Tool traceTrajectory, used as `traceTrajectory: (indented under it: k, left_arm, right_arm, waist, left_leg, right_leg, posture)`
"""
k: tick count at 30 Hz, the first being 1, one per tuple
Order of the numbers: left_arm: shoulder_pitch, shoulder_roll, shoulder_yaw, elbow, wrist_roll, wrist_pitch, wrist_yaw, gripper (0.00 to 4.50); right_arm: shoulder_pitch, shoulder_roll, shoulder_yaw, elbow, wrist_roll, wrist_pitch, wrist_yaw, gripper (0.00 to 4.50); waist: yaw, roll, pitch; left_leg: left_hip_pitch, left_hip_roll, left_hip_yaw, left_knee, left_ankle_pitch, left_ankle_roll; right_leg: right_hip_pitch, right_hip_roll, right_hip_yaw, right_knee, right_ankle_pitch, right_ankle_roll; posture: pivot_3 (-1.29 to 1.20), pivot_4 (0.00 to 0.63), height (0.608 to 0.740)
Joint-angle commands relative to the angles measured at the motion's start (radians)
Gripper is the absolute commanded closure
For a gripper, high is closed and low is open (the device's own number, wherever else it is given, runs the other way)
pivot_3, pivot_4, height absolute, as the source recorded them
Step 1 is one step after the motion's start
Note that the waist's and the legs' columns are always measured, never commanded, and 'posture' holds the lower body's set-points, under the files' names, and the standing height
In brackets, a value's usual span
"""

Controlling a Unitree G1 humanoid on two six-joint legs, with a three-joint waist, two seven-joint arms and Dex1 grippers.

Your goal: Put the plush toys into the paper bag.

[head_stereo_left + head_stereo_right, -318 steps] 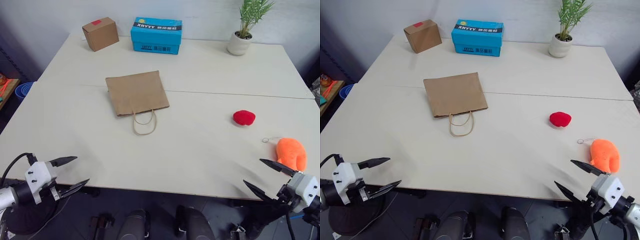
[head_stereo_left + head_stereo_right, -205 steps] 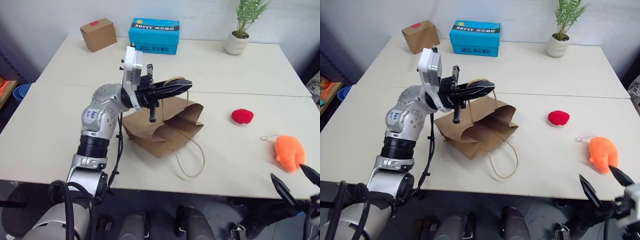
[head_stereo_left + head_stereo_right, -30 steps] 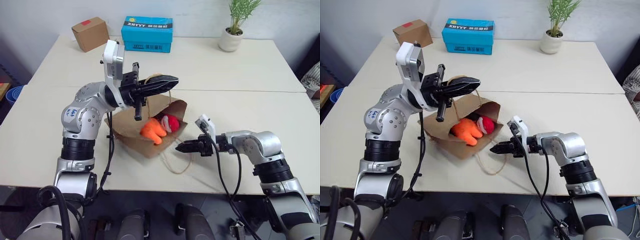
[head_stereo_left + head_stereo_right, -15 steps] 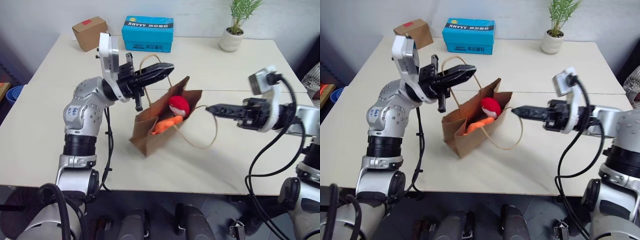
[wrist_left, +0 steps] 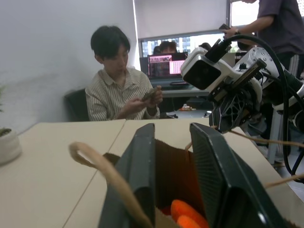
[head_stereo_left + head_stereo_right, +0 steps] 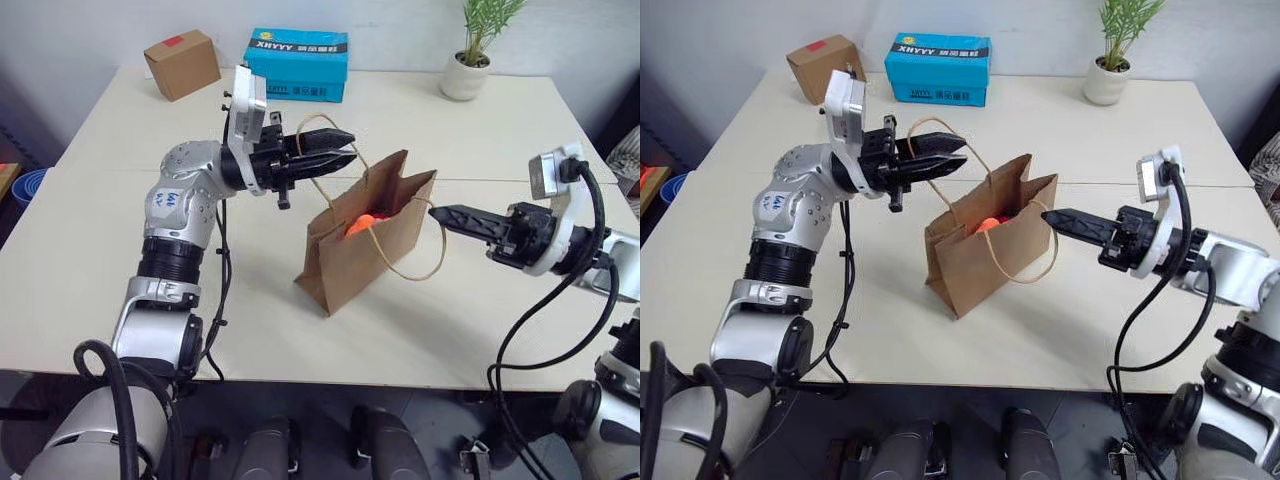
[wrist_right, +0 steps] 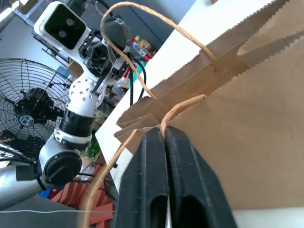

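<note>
The brown paper bag (image 6: 360,250) stands upright mid-table with its mouth open. An orange plush toy (image 6: 360,222) peeks from the mouth and also shows inside the bag below the fingers in the left wrist view (image 5: 187,213). My left gripper (image 6: 345,150) hovers over the bag's far rim, open with a small gap. One looped handle (image 6: 318,125) hangs over its fingers. At the bag's right rim, my right gripper (image 6: 435,212) is shut on the other handle (image 6: 425,265). In the right wrist view its fingers (image 7: 152,156) pinch that cord.
A cardboard box with a red sticker (image 6: 182,63), a blue box (image 6: 297,65) and a potted plant (image 6: 470,70) line the table's far edge. A seated person (image 5: 121,90) is beyond the table. A floor fan (image 7: 28,109) stands off to the side.
The bag has gone from slumped to standing upright, held by both handles. The red toy has sunk almost out of sight inside it. My left gripper's fingers have parted slightly.
</note>
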Motion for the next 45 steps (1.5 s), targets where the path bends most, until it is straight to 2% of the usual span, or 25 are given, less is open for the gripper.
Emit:
traceTrajectory:
  k: [1,7,8,10,14,19,23,27,31,33,35,37,39,42,45]
  left_arm:
    - [0.001,0.088,-0.020,-0.064,0.013,0.080,-0.067,2.09]
    - [-0.010,0.201,-0.034,-0.013,0.054,0.138,-0.119,0.18]
    - [-0.012,0.220,-0.036,0.007,0.060,0.143,-0.139,0.00]
    - [-0.017,0.250,-0.037,0.051,0.075,0.154,-0.163,0.00]
    - [-0.003,0.277,-0.028,0.073,0.086,0.150,-0.195,0.00]
    - [0.036,0.278,-0.023,0.002,0.035,0.315,-0.212,0.00]
    - [0.041,0.272,0.002,-0.028,-0.028,0.550,-0.149,0.00]
    - [0.067,0.258,-0.004,-0.085,-0.068,0.711,-0.098,0.00]
    - [0.078,0.229,0.046,-0.115,-0.077,0.833,0.057,0.00]
    - [0.112,0.215,0.119,-0.186,-0.119,0.801,0.091,0.00]
    - [0.191,0.234,0.152,-0.300,-0.110,0.643,0.058,0.00]
    - [0.310,0.301,0.156,-0.403,-0.058,0.476,-0.002,0.00]
    - [0.437,0.362,0.175,-0.486,-0.032,0.381,-0.025,0.00]
    - [0.604,0.405,0.208,-0.639,-0.056,0.367,0.007,0.00]
    - [0.722,0.369,0.225,-0.787,-0.066,0.374,0.126,0.00]
  right_arm:
    - [0.059,-0.086,-0.040,-0.126,0.085,-0.071,0.056,3.21]
    - [0.238,-0.196,-0.084,-0.204,0.019,-0.203,0.228,1.06]
    - [0.248,-0.189,-0.096,-0.213,-0.002,-0.254,0.242,0.72]
    - [0.267,-0.169,-0.114,-0.231,-0.047,-0.352,0.271,0.06]
    - [0.359,-0.178,-0.120,-0.249,-0.094,-0.428,0.333,0.06]
    - [0.432,-0.167,-0.087,-0.275,-0.155,-0.521,0.379,0.06]
    - [0.467,-0.151,-0.067,-0.294,-0.189,-0.583,0.383,0.06]
    - [0.492,-0.119,-0.025,-0.328,-0.268,-0.672,0.395,0.06]
    - [0.517,-0.080,0.012,-0.346,-0.336,-0.758,0.405,0.06]
    - [0.529,-0.063,0.019,-0.354,-0.359,-0.796,0.406,0.06]
    - [0.549,-0.061,0.025,-0.362,-0.410,-0.847,0.422,0.06]
    - [0.608,-0.091,0.035,-0.365,-0.536,-0.949,0.497,0.06]
    - [0.696,-0.128,0.039,-0.346,-0.676,-1.082,0.616,0.06]
    - [0.761,-0.115,0.001,-0.307,-0.764,-1.253,0.709,0.02]
    - [0.816,-0.089,0.001,-0.346,-0.760,-1.297,0.731,0.02]
  waist:
    - [-0.002,0.000,0.000]
    - [0.000,-0.001,0.000]
    - [0.001,-0.001,0.000]
    - [0.001,-0.001,0.000]
    - [0.003,-0.002,0.001]
    - [0.015,-0.002,0.001]
    - [0.019,-0.002,0.001]
    - [0.019,-0.002,0.001]
    - [0.019,-0.002,0.001]
    - [0.019,-0.002,0.001]
    - [0.017,-0.002,0.001]
    - [0.012,-0.002,0.001]
    - [0.010,-0.001,0.000]
    - [0.012,-0.001,0.000]
    - [0.022,-0.002,0.000]
  left_leg:
    - [-0.001,0.000,0.000,0.000,0.000,0.000]
    - [-0.001,0.000,0.001,0.000,0.000,0.000]
    - [-0.001,0.000,0.001,0.000,0.000,0.001]
    - [0.000,-0.001,0.002,0.000,0.001,0.001]
    - [-0.001,-0.001,0.002,0.000,0.001,0.002]
    - [-0.001,-0.002,0.002,0.000,0.001,0.002]
    - [-0.001,-0.002,0.002,0.001,0.001,0.003]
    - [-0.001,-0.002,0.002,0.001,0.001,0.003]
    - [-0.001,-0.002,0.002,0.001,0.001,0.003]
    - [-0.001,-0.002,0.002,0.002,0.001,0.003]
    - [-0.001,-0.002,0.001,0.002,0.001,0.003]
    - [0.000,-0.002,0.002,0.002,0.001,0.002]
    - [0.002,-0.001,0.004,0.000,0.000,0.001]
    - [0.003,-0.001,0.004,-0.001,0.000,0.001]
    - [0.004,-0.002,0.004,0.001,0.001,0.002]
  right_leg:
    - [-0.001,0.000,0.000,0.000,0.000,0.000]
    - [-0.001,0.001,0.001,-0.001,0.000,0.001]
    - [-0.001,0.001,0.001,-0.001,0.001,0.001]
    - [-0.001,0.001,0.002,-0.001,0.001,0.002]
    - [-0.001,0.001,0.001,-0.001,0.001,0.002]
    - [-0.001,0.000,0.002,-0.001,0.001,0.002]
    - [-0.001,0.000,0.002,0.000,0.001,0.003]
    - [-0.001,0.000,0.003,0.000,0.001,0.003]
    - [-0.001,0.000,0.003,0.001,0.001,0.003]
    - [-0.001,0.000,0.003,0.001,0.001,0.003]
    - [-0.001,-0.001,0.003,0.001,0.001,0.003]
    - [-0.001,-0.001,0.003,0.001,0.001,0.003]
    - [-0.001,0.000,0.004,0.001,0.001,0.002]
    - [0.000,0.000,0.005,0.000,0.001,0.002]
    - [0.002,-0.003,0.007,0.000,0.002,0.003]
  posture:
    - [0.00,0.150,0.740]
    - [0.00,0.150,0.740]
    - [0.00,0.150,0.740]
    - [0.00,0.150,0.740]
    - [0.00,0.150,0.740]
    - [0.00,0.150,0.740]
    - [0.00,0.150,0.740]
    - [0.00,0.150,0.740]
    - [0.00,0.150,0.740]
    - [0.00,0.150,0.740]
    - [0.00,0.150,0.740]
    - [0.00,0.150,0.740]
    - [0.00,0.150,0.740]
    - [0.00,0.150,0.740]
    - [0.00,0.150,0.740]
